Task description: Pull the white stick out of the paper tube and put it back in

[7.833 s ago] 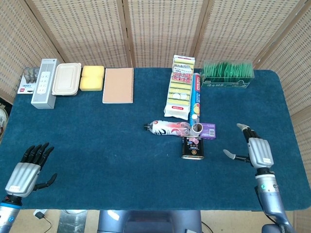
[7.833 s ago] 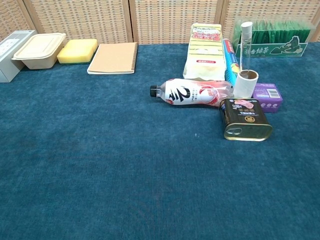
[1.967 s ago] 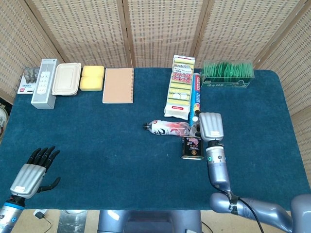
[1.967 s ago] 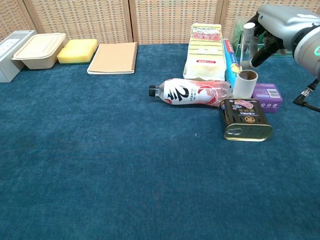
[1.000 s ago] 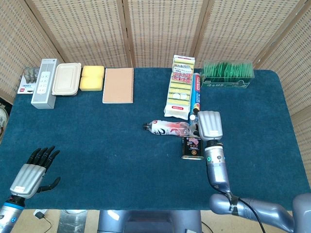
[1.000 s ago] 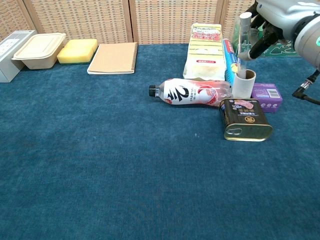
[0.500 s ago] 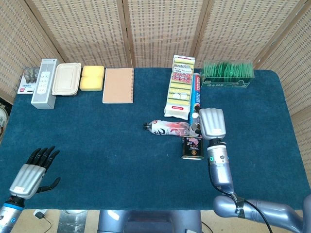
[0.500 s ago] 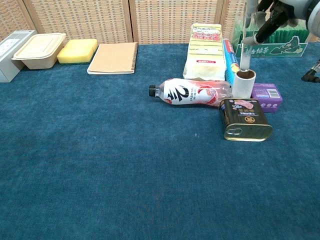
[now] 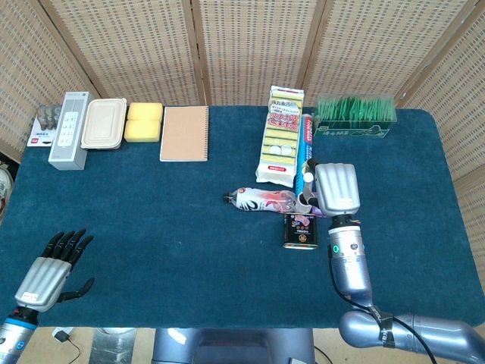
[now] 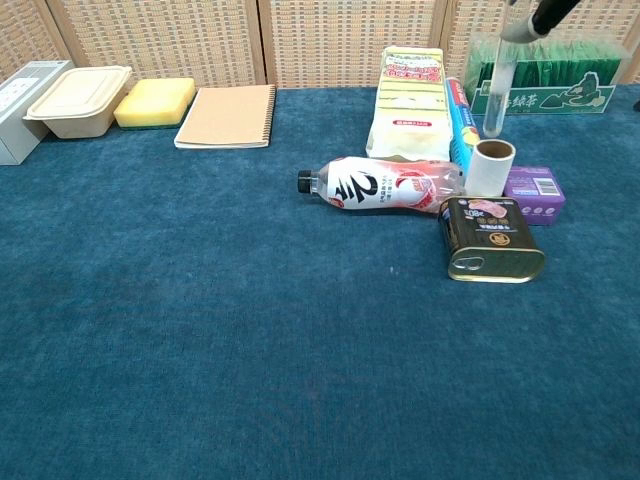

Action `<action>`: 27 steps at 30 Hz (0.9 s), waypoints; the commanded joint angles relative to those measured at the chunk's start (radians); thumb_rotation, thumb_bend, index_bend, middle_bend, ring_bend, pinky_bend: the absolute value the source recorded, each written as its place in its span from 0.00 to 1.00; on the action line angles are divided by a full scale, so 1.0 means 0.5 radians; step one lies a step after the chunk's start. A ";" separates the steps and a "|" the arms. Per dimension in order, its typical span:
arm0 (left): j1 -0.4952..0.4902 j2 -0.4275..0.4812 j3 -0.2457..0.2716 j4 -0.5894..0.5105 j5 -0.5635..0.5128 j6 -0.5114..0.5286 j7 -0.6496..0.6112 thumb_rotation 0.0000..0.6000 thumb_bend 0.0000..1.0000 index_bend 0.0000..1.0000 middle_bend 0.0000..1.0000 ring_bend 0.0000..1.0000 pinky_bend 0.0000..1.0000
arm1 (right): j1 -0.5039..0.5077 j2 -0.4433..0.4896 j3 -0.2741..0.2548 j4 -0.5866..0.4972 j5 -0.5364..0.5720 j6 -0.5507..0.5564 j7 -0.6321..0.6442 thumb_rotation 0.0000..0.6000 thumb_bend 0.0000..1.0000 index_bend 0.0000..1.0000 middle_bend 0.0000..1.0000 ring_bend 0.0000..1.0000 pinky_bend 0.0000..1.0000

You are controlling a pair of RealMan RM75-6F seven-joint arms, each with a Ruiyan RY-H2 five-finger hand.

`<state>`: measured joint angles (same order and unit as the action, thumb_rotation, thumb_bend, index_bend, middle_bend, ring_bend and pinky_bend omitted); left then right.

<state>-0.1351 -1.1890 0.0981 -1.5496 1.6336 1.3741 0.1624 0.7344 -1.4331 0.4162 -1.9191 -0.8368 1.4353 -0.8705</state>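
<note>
White stick [image 10: 496, 95] pinched upright in right hand [image 9: 336, 189] fingers [image 10: 548, 18], just above paper tube [image 10: 490, 167].

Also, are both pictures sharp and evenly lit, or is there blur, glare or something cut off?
Head view: sharp, even light, soft shadows; the right hand partly hides the paper tube. Chest view: sharp too; the translucent white stick is lifted clear above the upright cardboard paper tube, its top cropped by the frame edge; faint reflection on the dark metal tin.

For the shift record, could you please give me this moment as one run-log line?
phase: stick extracted | right hand: holds white stick above paper tube, tip clear | left hand: open, idle | next: likely lift further away, then reinsert
</note>
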 commanded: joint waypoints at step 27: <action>0.011 0.006 -0.001 -0.001 0.012 0.023 -0.009 0.57 0.31 0.01 0.00 0.00 0.04 | -0.093 0.491 0.045 -0.201 0.108 0.082 0.081 1.00 0.34 0.76 0.87 0.97 0.89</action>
<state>-0.1296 -1.1859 0.0978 -1.5500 1.6395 1.3856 0.1581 0.7000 -1.2100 0.4348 -2.0245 -0.7924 1.4833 -0.8450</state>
